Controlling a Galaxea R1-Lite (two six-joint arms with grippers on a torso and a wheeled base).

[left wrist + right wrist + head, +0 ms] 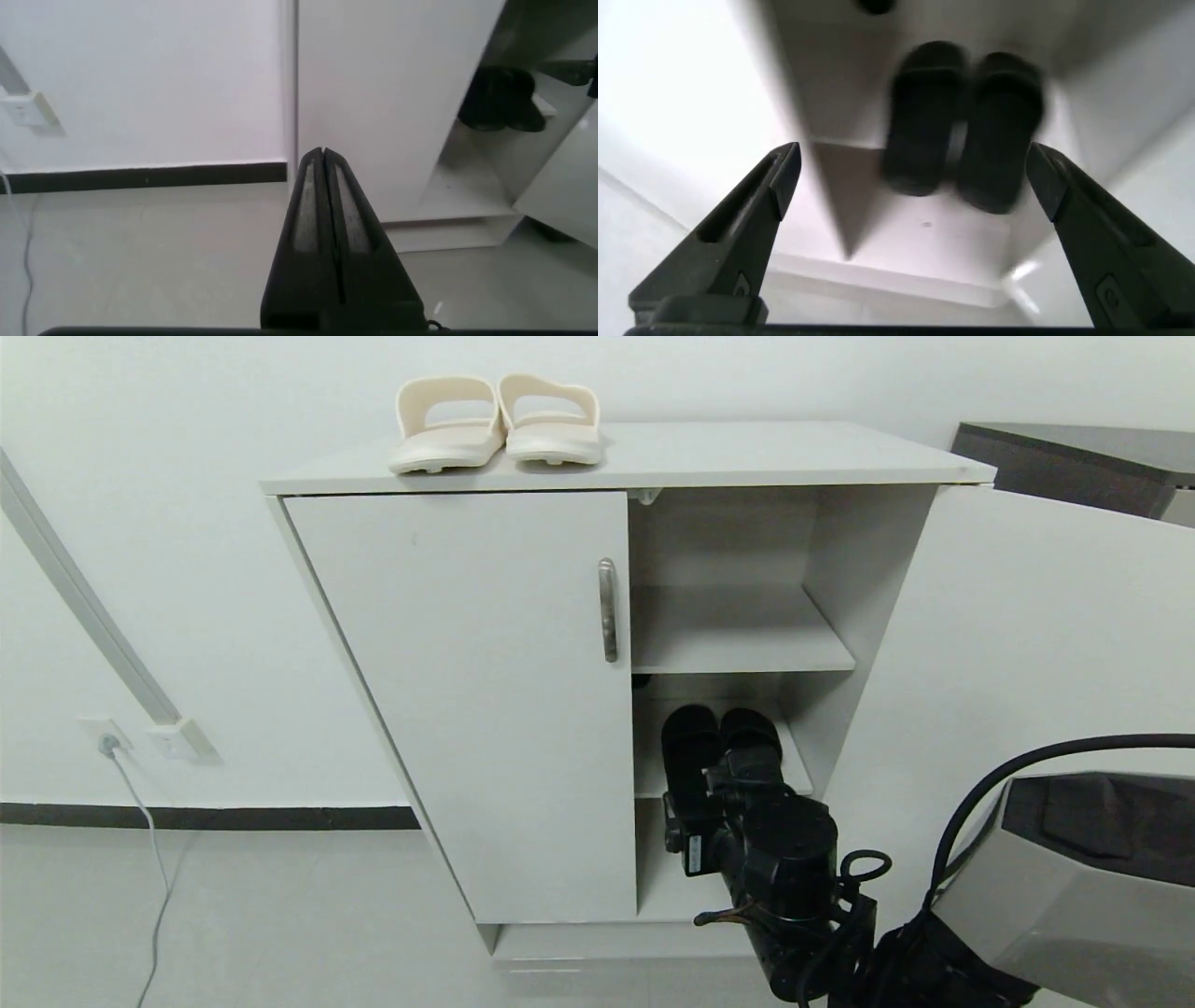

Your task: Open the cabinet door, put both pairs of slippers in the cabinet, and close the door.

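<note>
Cream slippers (497,422) first: where are they?

On top of the white cabinet (794,453), side by side, toward its left end.

And the black slippers (719,739)?

Inside the right half, on the second shelf (795,761) down. The two lie side by side, close together.

How do the doors stand?

The right door (1027,644) is swung wide open. The left door (467,691) is closed, with its metal handle (608,609) upright at the inner edge.

What about the right hand (913,159)?

It hangs just in front of the black slippers with its fingers spread wide. It grips nothing, and the pair shows between the fingers, beyond their tips.

And the left hand (322,161)?

Its fingers are pressed flat together with nothing between them. It sits low over the floor (140,252), apart from the cabinet and pointing toward the closed door.
</note>
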